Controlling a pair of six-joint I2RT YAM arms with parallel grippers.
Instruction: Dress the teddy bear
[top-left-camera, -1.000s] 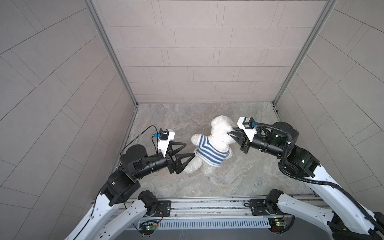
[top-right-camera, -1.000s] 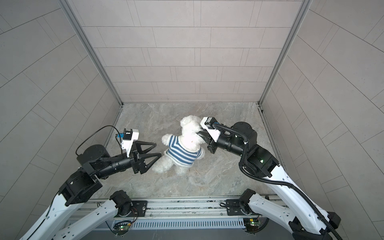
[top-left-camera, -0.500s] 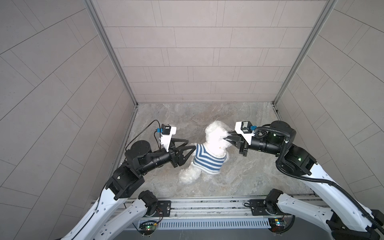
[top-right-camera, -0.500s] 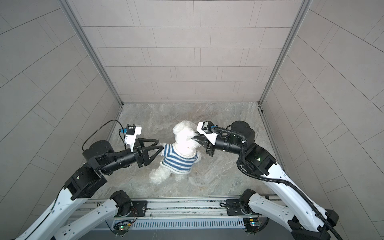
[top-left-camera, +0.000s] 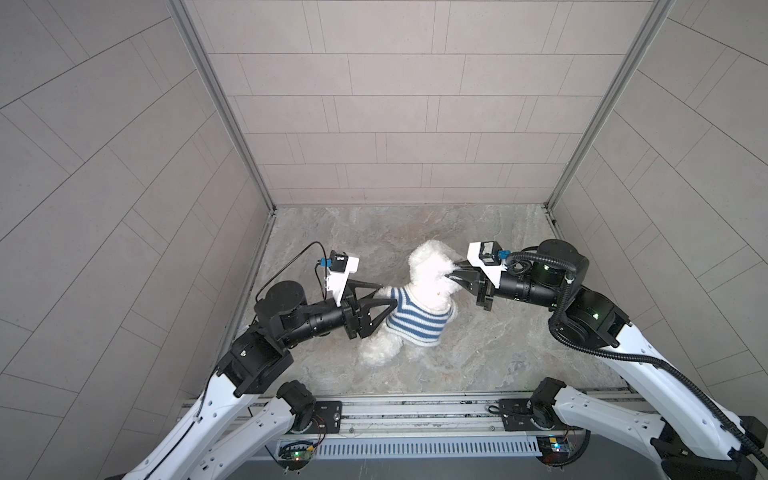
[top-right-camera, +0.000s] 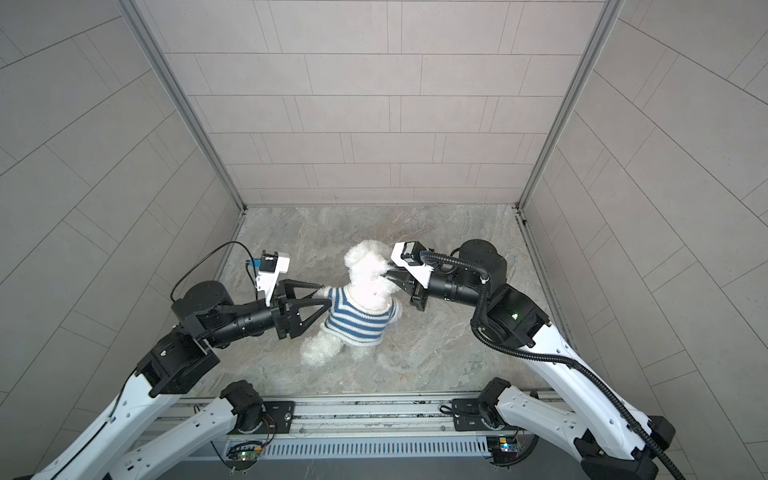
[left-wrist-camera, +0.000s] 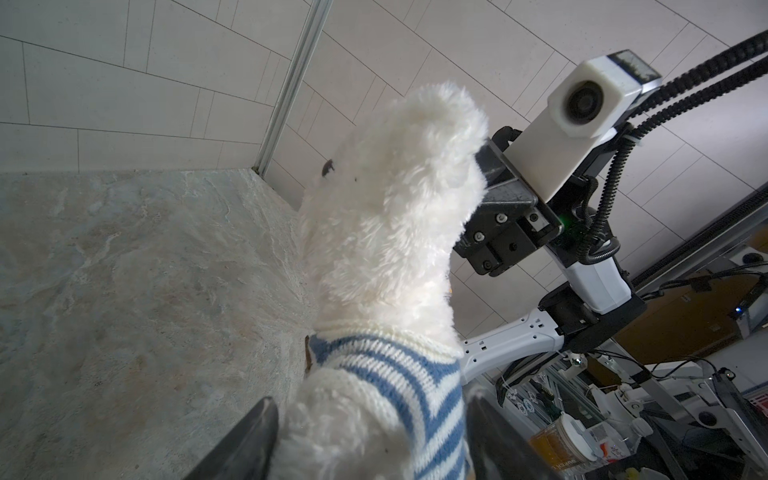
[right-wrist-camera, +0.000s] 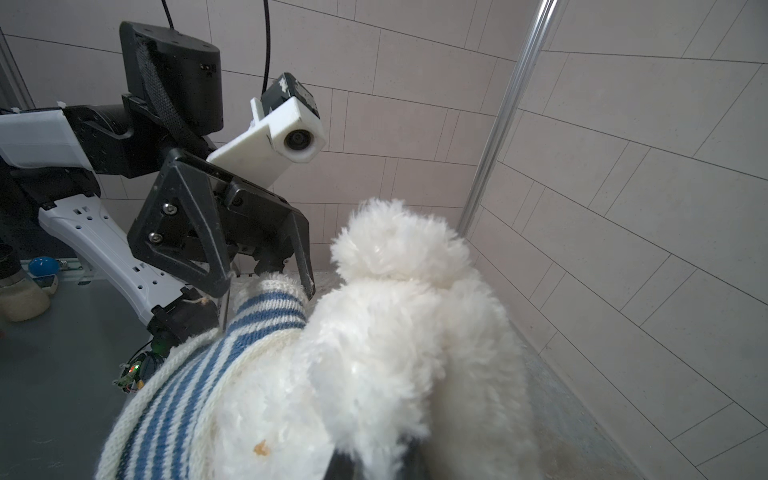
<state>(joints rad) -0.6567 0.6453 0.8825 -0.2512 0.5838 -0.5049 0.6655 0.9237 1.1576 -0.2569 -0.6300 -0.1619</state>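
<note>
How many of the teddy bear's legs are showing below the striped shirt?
2. One leg sticks out toward the left arm; the second leg just peeks from under the shirt hem beside it.

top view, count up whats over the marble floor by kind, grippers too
teddy bear: 1
blue-and-white striped sweater: 1, on the bear
grippers: 2, left gripper and right gripper
total: 4
</note>
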